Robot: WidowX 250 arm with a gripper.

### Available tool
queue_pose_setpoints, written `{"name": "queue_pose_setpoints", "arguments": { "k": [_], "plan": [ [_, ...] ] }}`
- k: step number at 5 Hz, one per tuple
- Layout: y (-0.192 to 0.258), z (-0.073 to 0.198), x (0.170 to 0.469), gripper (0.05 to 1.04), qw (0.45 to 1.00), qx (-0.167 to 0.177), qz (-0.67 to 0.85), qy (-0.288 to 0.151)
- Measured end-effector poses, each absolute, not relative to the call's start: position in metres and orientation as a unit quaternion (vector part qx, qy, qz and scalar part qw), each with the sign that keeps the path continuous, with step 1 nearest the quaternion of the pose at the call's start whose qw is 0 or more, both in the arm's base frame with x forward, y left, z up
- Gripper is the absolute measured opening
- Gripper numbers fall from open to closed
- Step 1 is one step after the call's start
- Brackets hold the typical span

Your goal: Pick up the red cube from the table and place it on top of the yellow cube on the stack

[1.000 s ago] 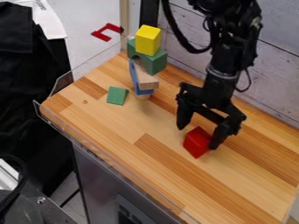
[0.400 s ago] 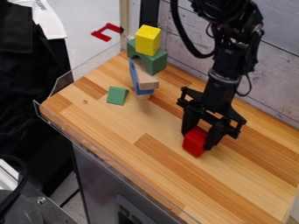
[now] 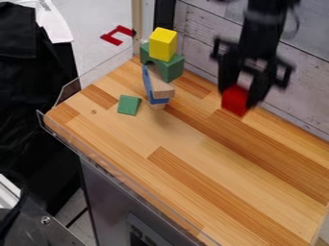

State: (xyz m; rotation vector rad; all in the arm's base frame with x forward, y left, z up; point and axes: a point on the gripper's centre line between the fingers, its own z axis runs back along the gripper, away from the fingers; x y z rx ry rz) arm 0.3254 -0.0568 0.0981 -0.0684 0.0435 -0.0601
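While we observed, the red block (image 3: 235, 100) sat clamped between the fingers of the partly closed gripper (image 3: 245, 91), above the tabletop (image 3: 212, 158); the stacked blocks (image 3: 168, 68) and green piece (image 3: 128, 104) stood toward the left.

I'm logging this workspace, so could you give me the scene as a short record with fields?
Holder: gripper, near the wall
Held: red block, seemingly off the table
Stack top: yellow block on green arch
Stack below: blue piece and wooden piece
Loose: green block, on the table beside the stack
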Motion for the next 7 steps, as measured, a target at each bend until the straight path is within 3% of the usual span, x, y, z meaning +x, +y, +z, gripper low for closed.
{"name": "queue_pose_setpoints", "arguments": {
  "k": [1, 3, 7],
  "plan": [
    [-0.043, 0.133, 0.343, 0.57, 0.999, -0.052, -0.009, -0.001],
    [0.009, 0.168, 0.355, 0.57, 0.997, -0.057, 0.055, -0.021],
    [0.052, 0.165, 0.335, 0.57, 0.993, -0.017, 0.115, 0.012]
  ]
}}
